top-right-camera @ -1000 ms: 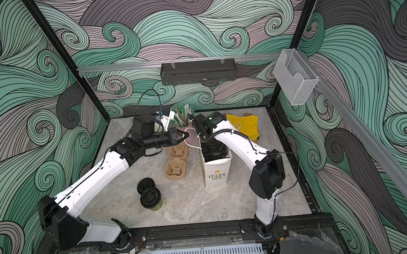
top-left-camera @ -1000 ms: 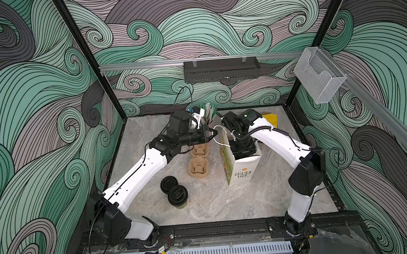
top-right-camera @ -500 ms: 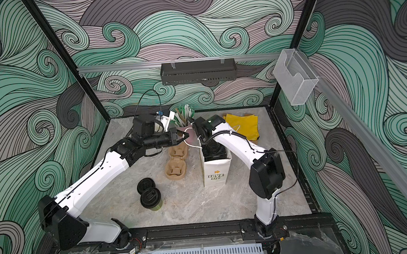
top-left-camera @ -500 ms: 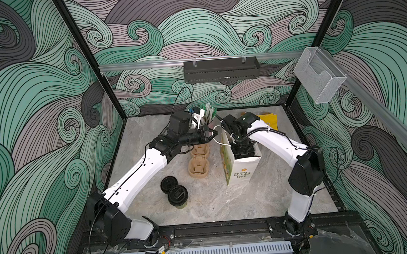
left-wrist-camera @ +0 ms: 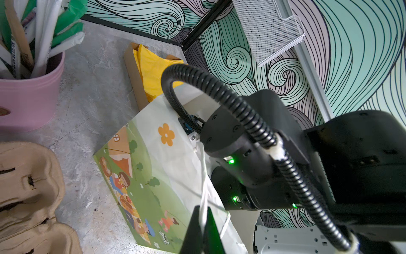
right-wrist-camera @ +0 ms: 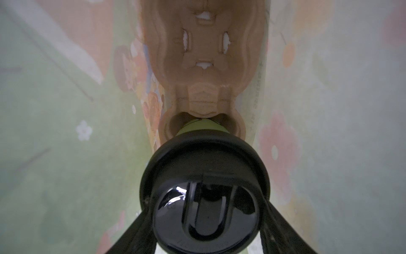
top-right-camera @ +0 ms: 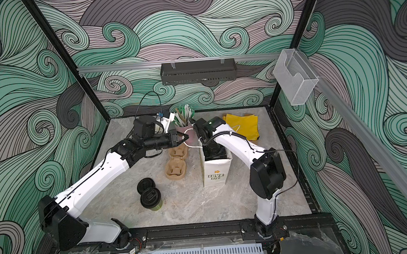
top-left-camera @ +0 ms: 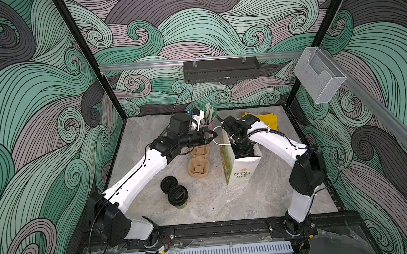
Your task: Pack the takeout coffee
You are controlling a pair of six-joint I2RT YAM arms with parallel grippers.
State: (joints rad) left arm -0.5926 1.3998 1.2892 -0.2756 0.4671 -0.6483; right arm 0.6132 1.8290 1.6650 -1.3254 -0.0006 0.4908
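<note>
The paper bag (top-left-camera: 242, 165) hides the right jaws in both top views; the lid (right-wrist-camera: 205, 198) covers most of the cup (right-wrist-camera: 202, 127).

A robotics lab test cell: a white left arm (top-left-camera: 136, 172) and right arm (top-left-camera: 275, 139) are mounted on a black rail (top-left-camera: 218, 230) at the front of the table (top-left-camera: 228, 205). Black frame posts (top-left-camera: 87, 57) and swirl-printed wall panels (top-left-camera: 21, 97) box it in. A takeout coffee cup (top-left-camera: 177, 196), pulp carriers (top-left-camera: 199, 169) and a paper bag (top-left-camera: 242, 171) serve as props.

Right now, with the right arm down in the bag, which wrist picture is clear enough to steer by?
Right wrist view: dim, tinted light through the bag walls, which are blurred; the black lid is sharp, with a bright reflection; the pulp carrier is soft but readable. Left wrist view: evenly lit, bag print crisp.
</note>
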